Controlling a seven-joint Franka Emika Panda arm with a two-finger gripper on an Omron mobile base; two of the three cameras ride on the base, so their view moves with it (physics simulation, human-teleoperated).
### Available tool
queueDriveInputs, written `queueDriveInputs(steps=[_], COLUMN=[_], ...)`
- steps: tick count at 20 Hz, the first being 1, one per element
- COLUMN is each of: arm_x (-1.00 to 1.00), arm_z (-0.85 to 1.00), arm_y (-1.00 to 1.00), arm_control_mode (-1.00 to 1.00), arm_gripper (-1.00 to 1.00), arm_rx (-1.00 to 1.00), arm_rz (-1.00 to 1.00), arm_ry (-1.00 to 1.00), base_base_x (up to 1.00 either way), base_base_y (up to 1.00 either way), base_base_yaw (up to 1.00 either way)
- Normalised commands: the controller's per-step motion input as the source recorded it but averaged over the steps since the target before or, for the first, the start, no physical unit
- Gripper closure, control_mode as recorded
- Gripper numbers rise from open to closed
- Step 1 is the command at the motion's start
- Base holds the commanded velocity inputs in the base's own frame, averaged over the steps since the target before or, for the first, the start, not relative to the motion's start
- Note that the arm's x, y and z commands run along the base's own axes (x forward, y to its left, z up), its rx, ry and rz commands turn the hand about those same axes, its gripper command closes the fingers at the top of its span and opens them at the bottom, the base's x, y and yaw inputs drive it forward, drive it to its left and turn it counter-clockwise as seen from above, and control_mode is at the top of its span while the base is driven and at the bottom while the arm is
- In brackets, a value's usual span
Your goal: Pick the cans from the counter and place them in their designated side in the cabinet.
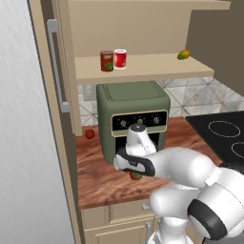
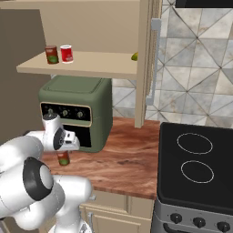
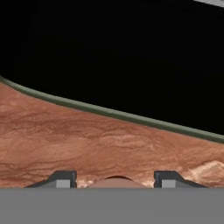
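Where the white arm crosses the left base view, the gripper (image 1: 135,174) hides all but a sliver of a can (image 1: 136,176) on the grained wooden counter (image 1: 100,176); two cylindrical cans (image 1: 113,60) stand on the cabinet (image 1: 143,69) shelf. In the right base view, the claw clasps that can before the green oven (image 2: 77,109). The hand view cuts off its rounded top between the fingertips (image 3: 63,179).

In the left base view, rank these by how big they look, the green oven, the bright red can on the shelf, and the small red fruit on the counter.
1. green oven, by far the largest.
2. bright red can.
3. small red fruit, the smallest.
The can stands higher and farther back than the fruit, so their true sizes may differ more than they look.
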Motion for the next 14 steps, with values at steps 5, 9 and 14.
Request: queueDriveInputs(steps=[5,9,14], arm_x=[-0.02,-0.26,-0.38], arm_z=[-0.06,0.16,0.38], arm_y=[-0.01,-0.02,-0.06], arm_control_mode=[-1.00,-1.00,-1.00], arm_gripper=[1.00,1.00,1.00], arm_rx=[0.04,0.01,0.00], arm_rz=[0.00,0.00,0.00], arm_ry=[0.00,-0.10,-0.16], base_base_x=[0.00,0.00,0.00], base_base_y=[0.00,0.00,0.00], base_base_yaw=[0.00,0.00,0.00])
